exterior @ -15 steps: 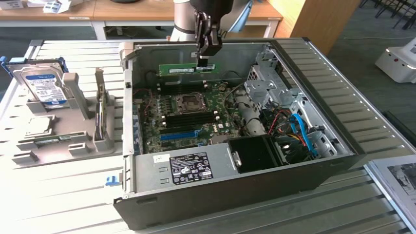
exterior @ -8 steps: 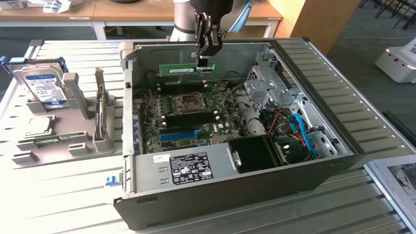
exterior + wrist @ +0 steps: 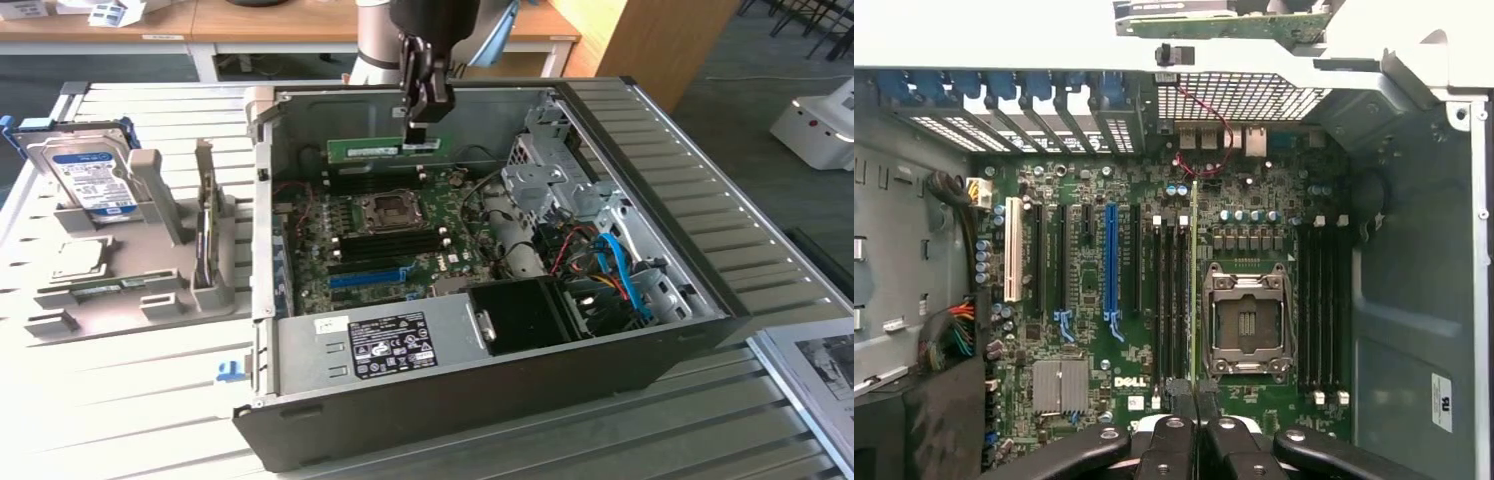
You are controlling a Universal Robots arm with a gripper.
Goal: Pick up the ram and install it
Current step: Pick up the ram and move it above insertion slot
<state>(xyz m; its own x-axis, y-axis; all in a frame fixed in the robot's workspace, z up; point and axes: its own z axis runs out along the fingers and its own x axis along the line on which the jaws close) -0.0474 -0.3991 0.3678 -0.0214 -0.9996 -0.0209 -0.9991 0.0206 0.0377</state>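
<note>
The end effector [image 3: 424,138] is hanging over the open computer case [image 3: 694,250], its jaws drawn almost together and pinching the ram [image 3: 363,150] by one end. From the wrist view, the end effector [image 3: 1194,405] is squeezing the stick's thin edge between two closely set fingers [image 3: 1176,440].

The case is lying on its side across the middle of a pale, ribbed counter [image 3: 134,400], with the motherboard [image 3: 387,250] facing up. Toward the counter's edge at the exterior view's left, a grey holder [image 3: 120,290] is carrying a hard drive [image 3: 87,180] upright. Behind the counter's far edge, wooden desks [image 3: 267,20] are standing on a grey floor [image 3: 774,70].

The ram is hanging level, on edge, just inside the case's far wall and apparently clear of the board. Its long axis is running along that wall, with the free end pointing toward the exterior view's left. In the wrist view the ram [image 3: 1194,280] is showing edge-on as a thin line, lying parallel to the memory slots [image 3: 1169,290] and sitting between them and the processor socket [image 3: 1247,320].
</note>
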